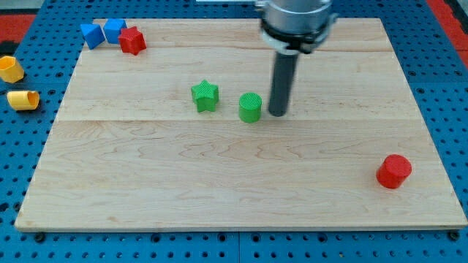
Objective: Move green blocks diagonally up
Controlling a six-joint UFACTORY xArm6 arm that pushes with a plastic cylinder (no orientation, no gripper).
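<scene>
A green star block (205,96) and a green cylinder (250,107) sit side by side near the middle of the wooden board (146,190). The star is to the view's left of the cylinder, with a small gap between them. My tip (277,113) is on the board just to the view's right of the green cylinder, very close to it; I cannot tell if it touches.
Two blue blocks (91,34) (114,30) and a red block (132,40) cluster at the board's top left corner. A red cylinder (394,172) stands near the bottom right. Two yellow blocks (10,69) (23,99) lie off the board at the left.
</scene>
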